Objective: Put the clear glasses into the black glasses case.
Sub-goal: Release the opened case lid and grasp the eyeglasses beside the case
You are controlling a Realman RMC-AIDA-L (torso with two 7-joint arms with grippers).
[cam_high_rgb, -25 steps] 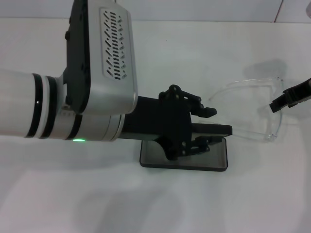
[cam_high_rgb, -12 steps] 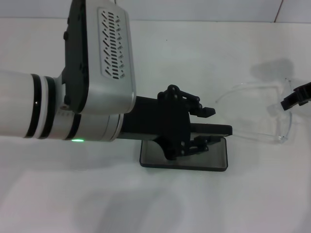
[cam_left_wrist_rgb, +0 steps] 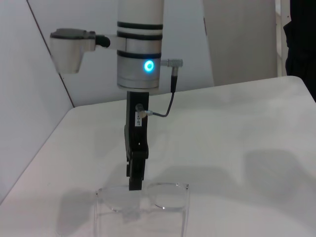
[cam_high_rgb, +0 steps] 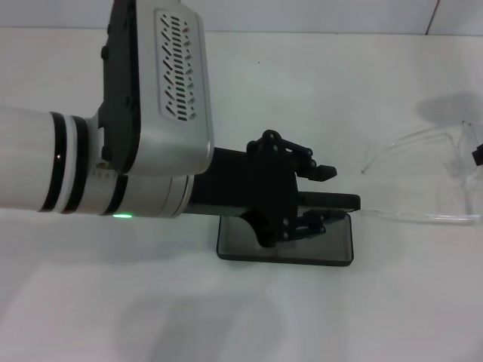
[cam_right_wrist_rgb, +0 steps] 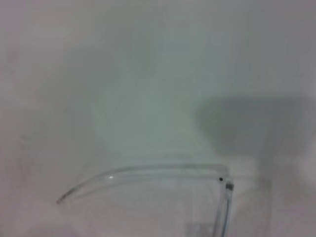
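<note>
The left arm point(cam_high_rgb: 113, 136) reaches in from the left across the white table point(cam_high_rgb: 226, 317), a green light lit on its underside. Its left gripper point(cam_high_rgb: 321, 197) hovers over the black glasses case point(cam_high_rgb: 332, 245), which lies open at the middle with its grey lining up; the fingers stand spread apart, holding nothing. No lettering can be read on the case. At the far right edge the clear glasses point(cam_high_rgb: 423, 181) lie with the front frame by the right gripper point(cam_left_wrist_rgb: 136, 181), its fingers part open, temples pointing left toward the case.
</note>
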